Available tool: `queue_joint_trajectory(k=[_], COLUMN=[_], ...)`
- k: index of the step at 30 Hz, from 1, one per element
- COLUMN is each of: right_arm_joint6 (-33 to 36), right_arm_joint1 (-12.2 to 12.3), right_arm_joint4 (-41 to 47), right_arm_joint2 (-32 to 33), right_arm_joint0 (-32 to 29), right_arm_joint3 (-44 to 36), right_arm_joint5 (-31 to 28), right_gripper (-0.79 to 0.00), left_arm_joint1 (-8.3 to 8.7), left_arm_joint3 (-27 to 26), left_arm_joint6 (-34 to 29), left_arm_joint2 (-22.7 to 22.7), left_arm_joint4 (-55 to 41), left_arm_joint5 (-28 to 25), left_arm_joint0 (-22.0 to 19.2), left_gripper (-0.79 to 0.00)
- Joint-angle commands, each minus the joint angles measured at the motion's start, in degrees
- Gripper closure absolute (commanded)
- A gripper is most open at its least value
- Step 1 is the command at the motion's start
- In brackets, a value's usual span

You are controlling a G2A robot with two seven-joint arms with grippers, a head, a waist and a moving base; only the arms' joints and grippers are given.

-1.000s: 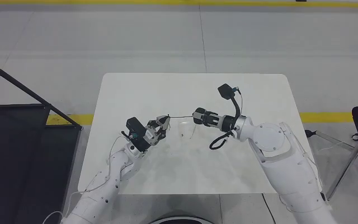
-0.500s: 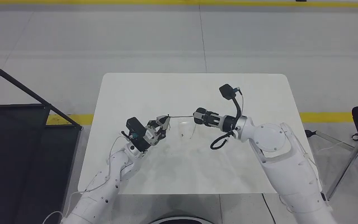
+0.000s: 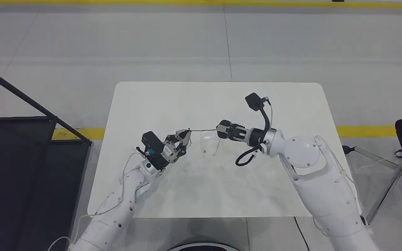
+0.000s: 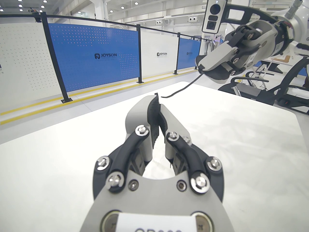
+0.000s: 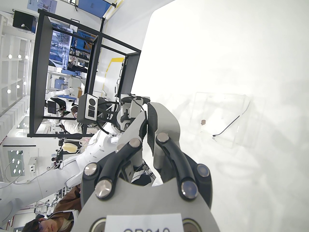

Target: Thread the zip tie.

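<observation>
While the threading itself is not yet done, both grippers hang above the table (image 4: 241, 134), facing each other over its middle. The right gripper (image 4: 202, 69) has its fingers pressed together on one end of the black zip tie (image 4: 183, 88), and the strap reaches out through the air toward the left, drooping a little. The left gripper (image 4: 156, 100), nearer and to the left, has its fingers closed tight. A dark nub (image 4: 156, 94) pokes from their tips; it is probably the tie's head or some other piece with the slot, but it is too small to tell. The strap's free tip sits just beside that nub, a sliver apart from it and not through it. I judge the pickup and the lining-up to be done, with the entry of the tip into the slot and the pull-through left to do. On the table below and between the grippers lies a clear tray (image 5: 217, 107) with another black tie (image 5: 228, 126) in it.
</observation>
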Motion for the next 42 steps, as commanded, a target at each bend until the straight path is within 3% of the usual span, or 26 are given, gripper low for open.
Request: queue_joint_trajectory(k=[1, 42], right_arm_joint6=[0.0, 0.2], right_arm_joint1=[0.0, -0.1], right_arm_joint4=[0.1, 1.2], right_arm_joint2=[-0.1, -0.2], right_arm_joint0=[0.2, 1.1], right_arm_joint3=[0.1, 1.1], right_arm_joint5=[0.2, 2.0], right_gripper=[0.0, 0.0], left_arm_joint1=[0.0, 0.0], left_arm_joint3=[0.0, 0.0], left_arm_joint6=[0.0, 0.0], left_arm_joint2=[0.0, 0.0], left_arm_joint4=[0.0, 0.0], left_arm_joint5=[0.0, 0.0], left_arm_joint0=[0.0, 0.0], left_gripper=[0.0, 0.0])
